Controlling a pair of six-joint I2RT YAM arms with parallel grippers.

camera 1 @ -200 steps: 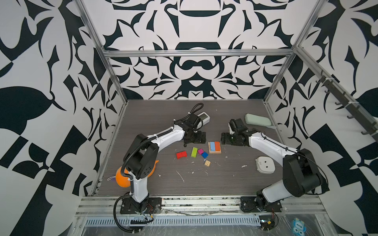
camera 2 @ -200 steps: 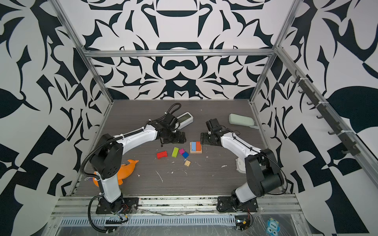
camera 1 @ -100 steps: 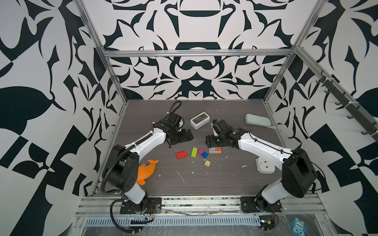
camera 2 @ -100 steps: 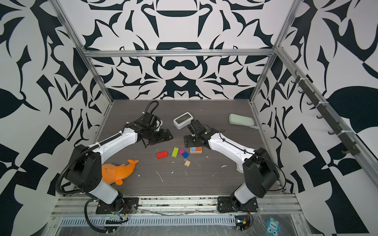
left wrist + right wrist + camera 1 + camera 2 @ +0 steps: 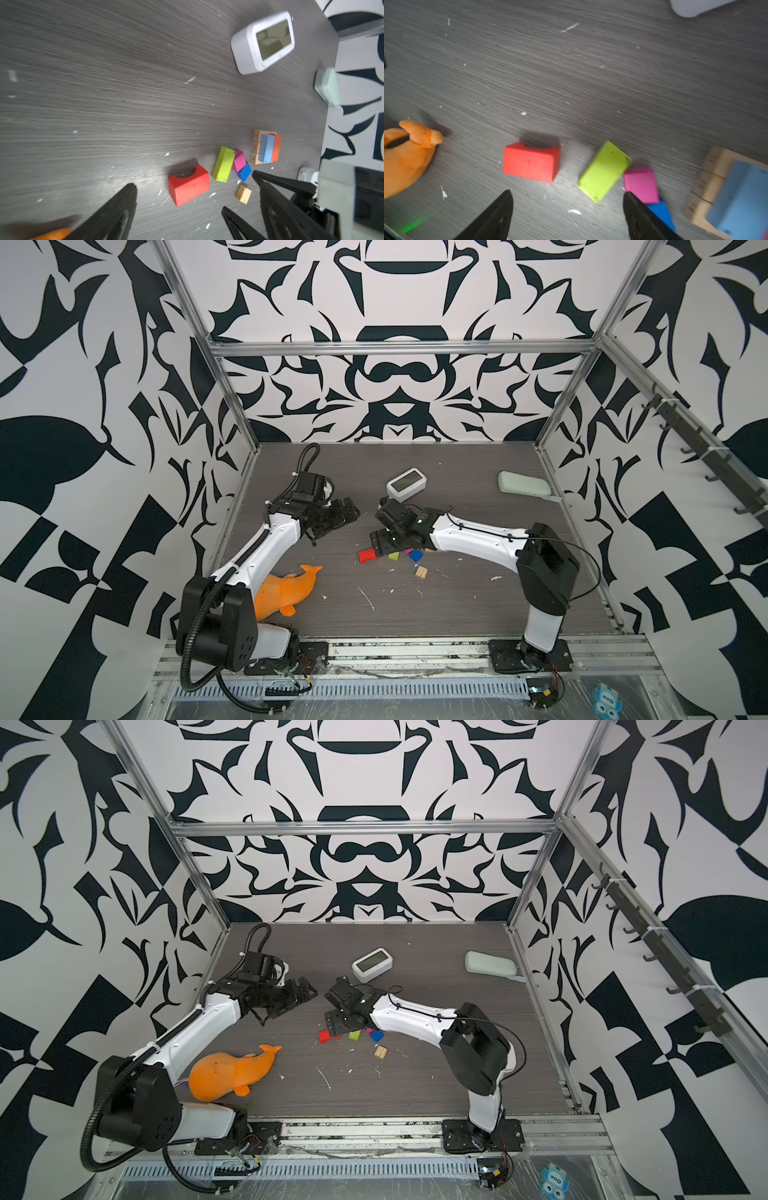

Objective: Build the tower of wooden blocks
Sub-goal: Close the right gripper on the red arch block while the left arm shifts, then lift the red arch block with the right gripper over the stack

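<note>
The tower point(image 5: 257, 148) is a low stack: tan bars with a light blue bar point(image 5: 266, 148) and an orange bar point(image 5: 277, 149) on top. In both top views my right arm hides it. Loose wood blocks lie beside it: a red notched block point(image 5: 368, 556) point(image 5: 530, 163), a lime green bar point(image 5: 604, 171), a magenta block point(image 5: 640, 182), a dark blue block point(image 5: 244, 172) and a tan cube point(image 5: 422, 571). My right gripper point(image 5: 566, 192) point(image 5: 379, 531) hovers open and empty over the red and green blocks. Left of the blocks, my left gripper point(image 5: 348, 515) point(image 5: 192, 179) is open and empty.
A white digital clock point(image 5: 406, 484) stands behind the blocks. A pale green case point(image 5: 523, 485) lies at the back right. An orange dolphin toy point(image 5: 286, 589) rests at the front left by the left arm's base. White scraps dot the table point(image 5: 457, 605).
The left arm has pulled back leftward from the clock. The right gripper has swept left from the tower to above the loose blocks. Both grippers opened slightly wider.
</note>
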